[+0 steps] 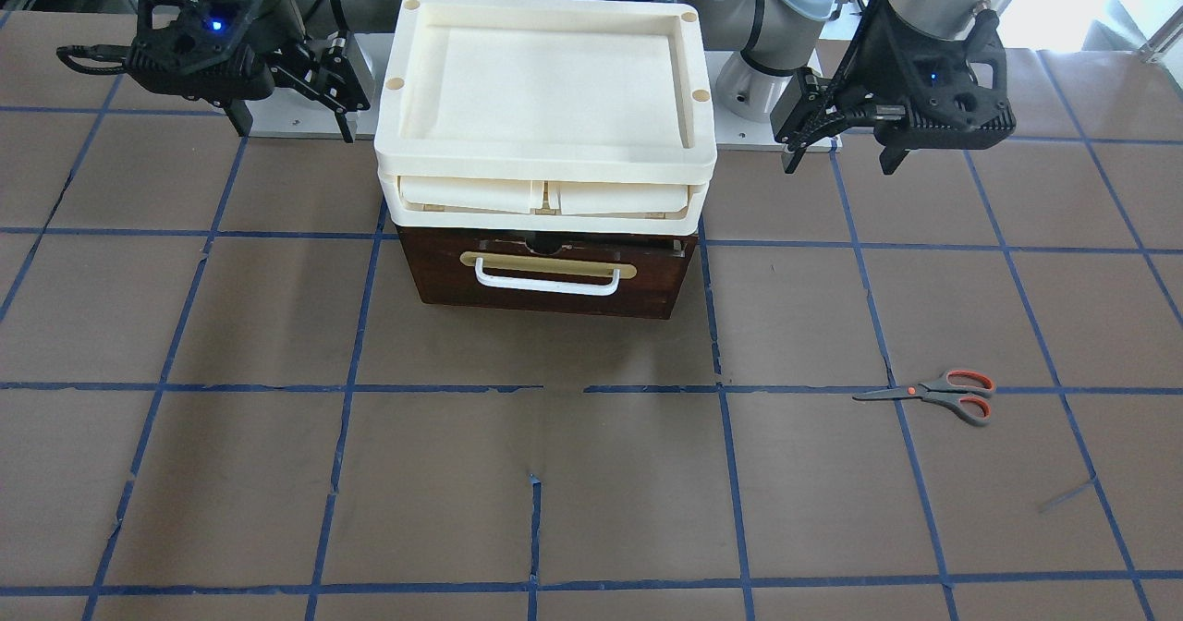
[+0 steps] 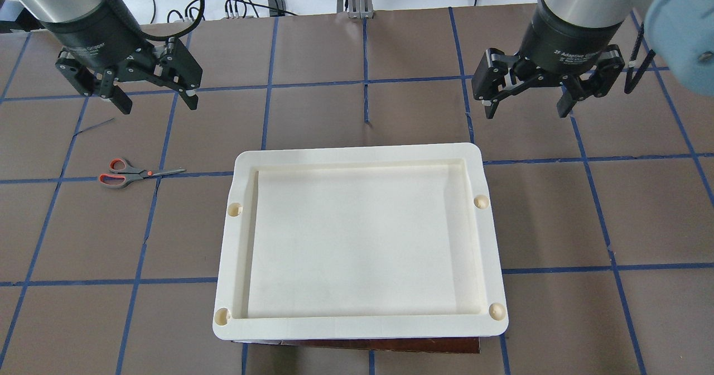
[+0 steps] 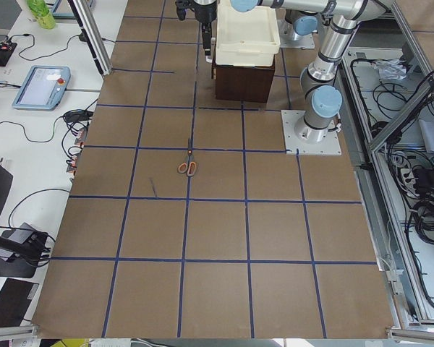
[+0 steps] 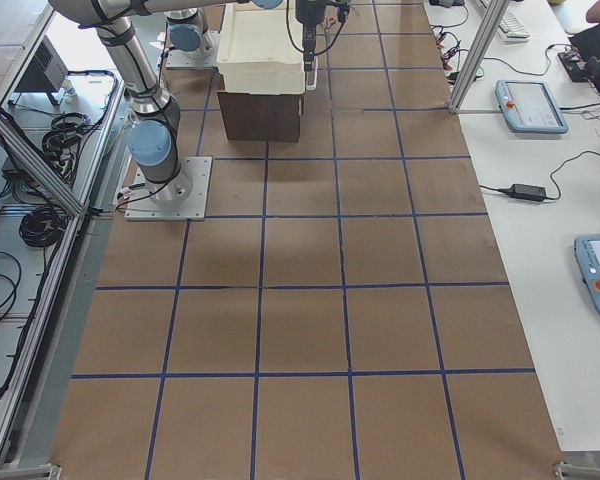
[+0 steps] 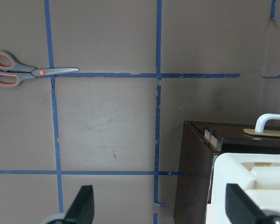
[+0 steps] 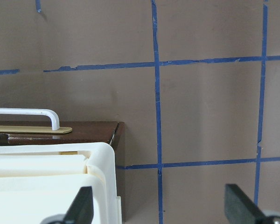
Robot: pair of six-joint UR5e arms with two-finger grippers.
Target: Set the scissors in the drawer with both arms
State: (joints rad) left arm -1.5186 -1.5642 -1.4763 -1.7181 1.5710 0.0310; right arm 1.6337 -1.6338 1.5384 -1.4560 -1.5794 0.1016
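Observation:
The scissors (image 1: 933, 393) lie flat on the table on my left side, blades towards the middle; they also show in the overhead view (image 2: 131, 173) and the left wrist view (image 5: 23, 73). The dark brown drawer (image 1: 545, 274) with its white bar handle (image 1: 547, 281) is pushed in, under the cream trays. My left gripper (image 2: 158, 106) is open and empty, hovering on the scissors' side of the trays. My right gripper (image 2: 526, 113) is open and empty, hovering on the other side of the trays. Both wrist views show open fingertips (image 5: 84, 205) (image 6: 238, 205) above the table.
Cream plastic stacked trays (image 2: 357, 330) sit on the drawer box and hide it from above. The brown table (image 1: 554, 492) carries a grid of blue tape. The arm base plates (image 3: 311, 134) stand at the robot's edge of the table.

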